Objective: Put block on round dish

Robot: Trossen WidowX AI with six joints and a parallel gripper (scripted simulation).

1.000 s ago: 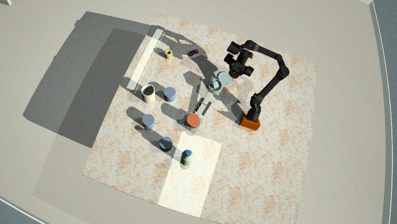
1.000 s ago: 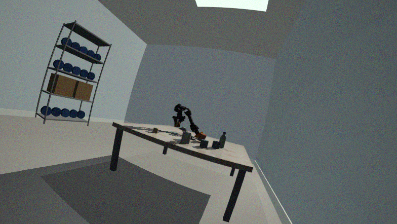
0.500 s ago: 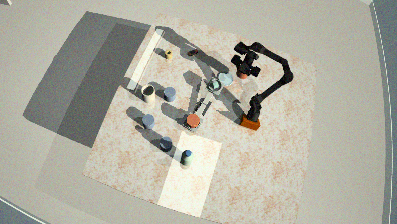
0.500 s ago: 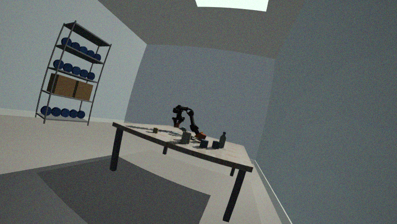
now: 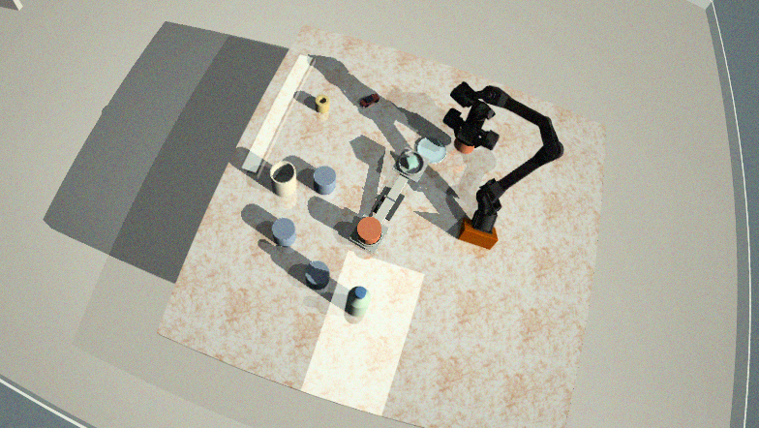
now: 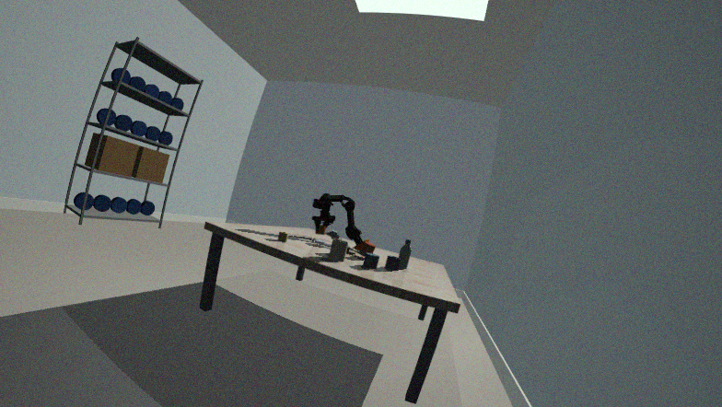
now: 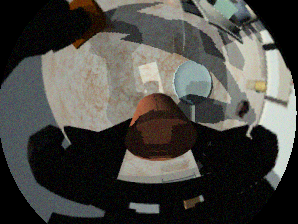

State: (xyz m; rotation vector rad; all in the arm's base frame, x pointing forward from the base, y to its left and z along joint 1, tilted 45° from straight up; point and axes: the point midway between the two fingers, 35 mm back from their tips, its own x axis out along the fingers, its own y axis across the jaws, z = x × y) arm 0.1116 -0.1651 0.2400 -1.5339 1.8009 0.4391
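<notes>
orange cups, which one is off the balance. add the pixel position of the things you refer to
The orange cup [image 5: 464, 146] [image 6: 320, 229] [image 7: 159, 127] in the gripper [image 5: 469, 143] [image 6: 321, 227] [image 7: 157, 120]; the other orange cup [image 5: 369, 229] stands on the end of the grey balance [image 5: 392, 198] opposite the pale green block [image 5: 409, 163].

From up above, the top view looks down on nearly the whole table [image 5: 504, 297] [image 6: 328, 270] [image 7: 75, 95], tilted in its frame. The exterior one stands much farther back, low down and skewed, facing the table's edge with a shelf rack [image 6: 182, 130] off at the left and the ceiling overhead. The wrist one rides close in, peering past the gripper [image 5: 470, 136] [image 6: 322, 225] [image 7: 159, 132] through a round, wide lens; it shares the pale dish [image 5: 431, 150] [image 7: 192, 82] with the top view
</notes>
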